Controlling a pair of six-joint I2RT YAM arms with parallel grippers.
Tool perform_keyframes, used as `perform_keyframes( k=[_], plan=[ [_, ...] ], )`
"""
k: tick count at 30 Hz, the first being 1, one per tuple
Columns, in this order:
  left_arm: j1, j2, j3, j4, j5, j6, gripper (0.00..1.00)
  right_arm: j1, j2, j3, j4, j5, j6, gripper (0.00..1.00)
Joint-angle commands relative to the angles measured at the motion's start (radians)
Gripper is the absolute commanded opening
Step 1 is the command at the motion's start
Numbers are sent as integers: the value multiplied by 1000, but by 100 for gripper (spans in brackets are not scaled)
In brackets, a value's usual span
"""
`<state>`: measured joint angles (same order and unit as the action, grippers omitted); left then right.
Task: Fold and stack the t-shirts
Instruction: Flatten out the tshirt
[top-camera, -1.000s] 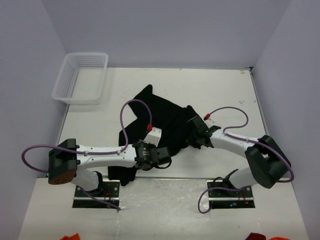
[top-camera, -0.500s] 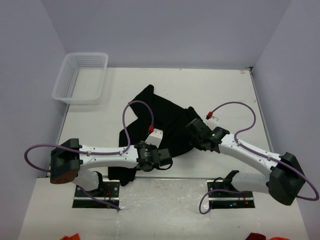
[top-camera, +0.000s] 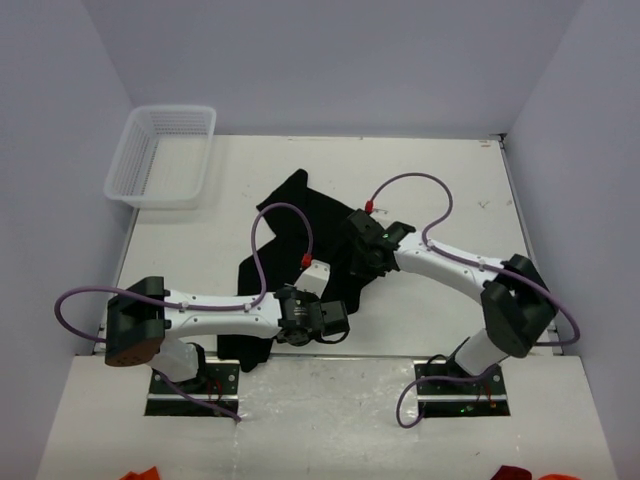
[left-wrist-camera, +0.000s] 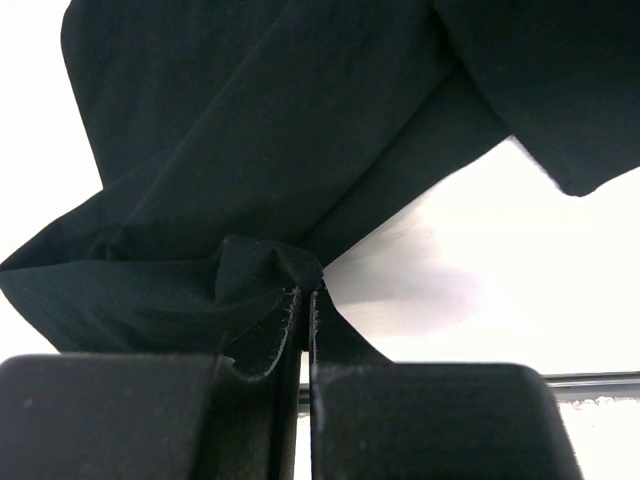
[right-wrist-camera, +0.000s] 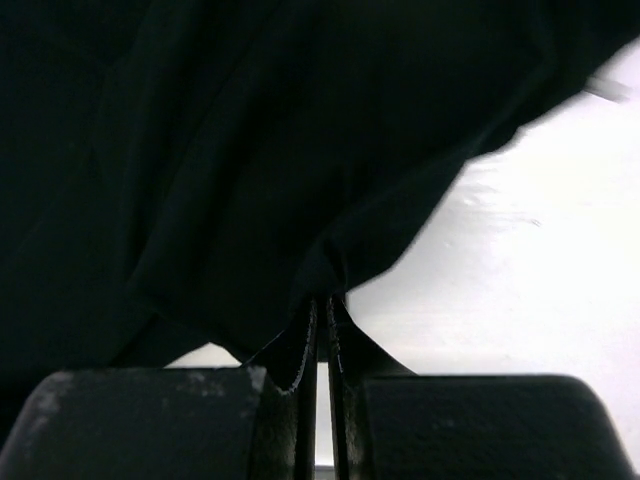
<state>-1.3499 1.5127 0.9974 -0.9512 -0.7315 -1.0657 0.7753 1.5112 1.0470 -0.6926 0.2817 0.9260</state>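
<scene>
A black t-shirt (top-camera: 310, 225) lies crumpled across the middle of the white table, from the centre down to the near edge. My left gripper (top-camera: 338, 318) is shut on the t-shirt's near edge; the left wrist view shows cloth (left-wrist-camera: 250, 140) pinched between the closed jaws of that gripper (left-wrist-camera: 303, 295). My right gripper (top-camera: 362, 258) is shut on a fold on the shirt's right side; in the right wrist view, black cloth (right-wrist-camera: 220, 150) fills the left and top of the frame and is pinched at the tips of that gripper (right-wrist-camera: 322, 303). I see only one t-shirt.
A white plastic mesh basket (top-camera: 160, 155) stands at the far left of the table. White walls close in the back and both sides. Purple cables loop over both arms. Orange and red cloth scraps show at the bottom edge of the top view.
My right gripper has moved left and away from the near edge, carrying its fold of t-shirt over the shirt's middle. My left gripper has stayed nearly in place, still holding the cloth.
</scene>
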Motion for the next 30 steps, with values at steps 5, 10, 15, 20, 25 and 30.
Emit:
perform_keyframes(
  k=[5, 10, 15, 20, 25, 30],
  plan=[
    [-5, -19, 23, -43, -26, -46, 0, -19, 171, 126, 74, -97, -113, 0],
    [-3, -39, 9, -47, -31, -53, 0, -47, 241, 159, 93, -119, -142, 2],
    [-3, -48, -9, -38, -28, -51, 0, -48, 235, 151, 108, -116, -154, 28],
    [-3, -49, -11, -23, -20, -40, 0, -57, 210, 131, 108, -102, -151, 38],
    [-3, -57, -14, -23, -23, -40, 0, -68, 214, 127, 128, -142, -165, 39],
    [-3, -65, -20, -31, -25, -46, 0, -68, 214, 117, 160, -171, -158, 35]
  ],
)
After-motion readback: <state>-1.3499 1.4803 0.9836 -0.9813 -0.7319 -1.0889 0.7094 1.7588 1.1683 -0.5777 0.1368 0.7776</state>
